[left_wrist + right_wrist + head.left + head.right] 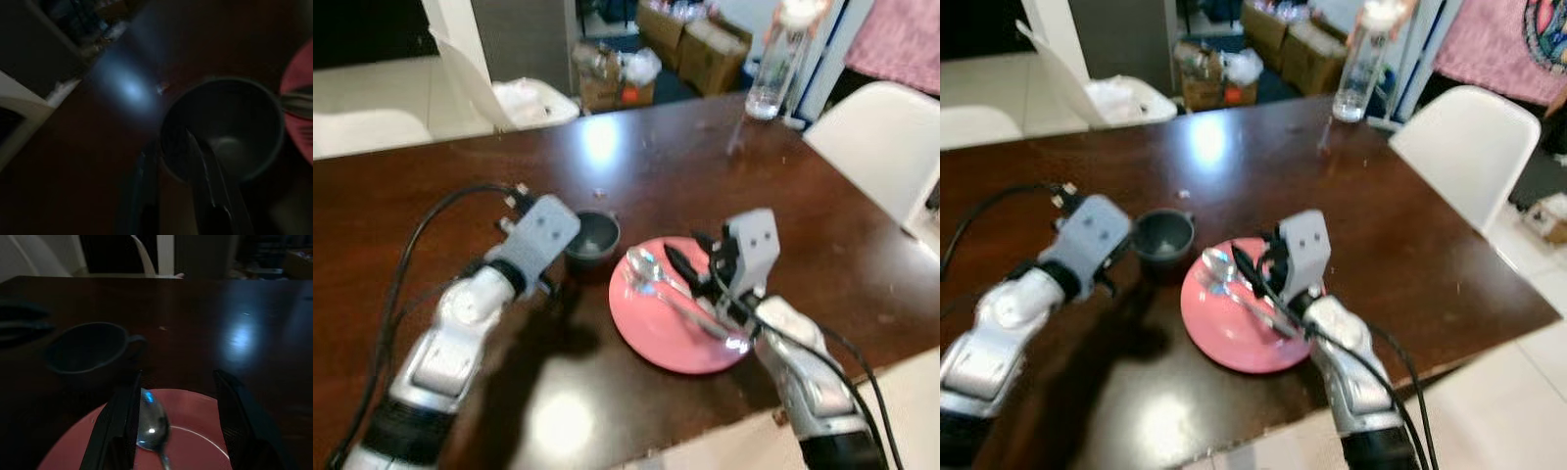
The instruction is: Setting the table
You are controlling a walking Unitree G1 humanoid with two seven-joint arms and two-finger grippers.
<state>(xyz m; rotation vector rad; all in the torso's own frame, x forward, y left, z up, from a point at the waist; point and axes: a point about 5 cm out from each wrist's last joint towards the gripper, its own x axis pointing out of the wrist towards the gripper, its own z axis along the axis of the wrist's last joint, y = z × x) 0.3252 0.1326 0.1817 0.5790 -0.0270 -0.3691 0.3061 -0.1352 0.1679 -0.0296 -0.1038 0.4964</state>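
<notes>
At frame centre on the dark counter, a pink plate carries a spoon. The right gripper hovers above it, jaws apart. The left gripper moves beside the dark cup.

One plate, one spoon, one cup (one bottle).
</notes>
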